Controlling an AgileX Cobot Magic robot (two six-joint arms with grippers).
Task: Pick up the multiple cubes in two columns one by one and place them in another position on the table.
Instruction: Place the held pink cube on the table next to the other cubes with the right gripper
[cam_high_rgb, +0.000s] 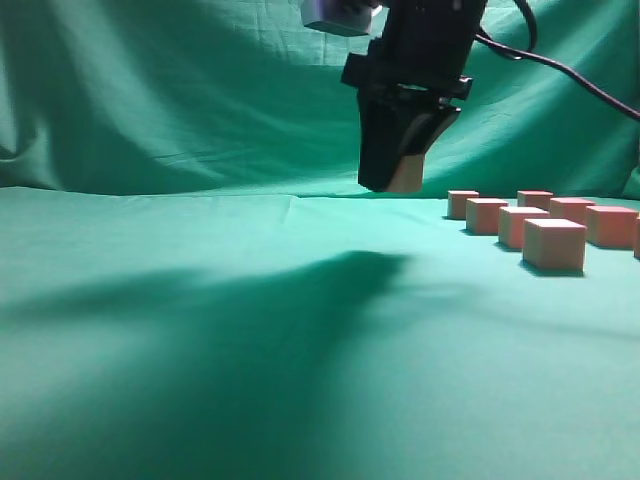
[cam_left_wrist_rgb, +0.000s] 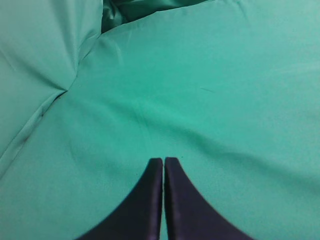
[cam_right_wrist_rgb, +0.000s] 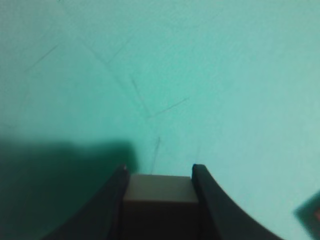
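A small pinkish-red, tan-sided cube (cam_high_rgb: 406, 176) is gripped between the jaws of the black right hand (cam_high_rgb: 398, 180), which is held well above the wrinkled teal-green cloth surface (cam_high_rgb: 250, 330), so the coming placement is judged to lie straight down onto bare cloth. The remaining cubes (cam_high_rgb: 540, 226) are set in two columns on the surface to the right of the held cube, well apart from it. The black left hand (cam_left_wrist_rgb: 163, 165) is closed, its fingers pressed together over bare cloth with nothing held.
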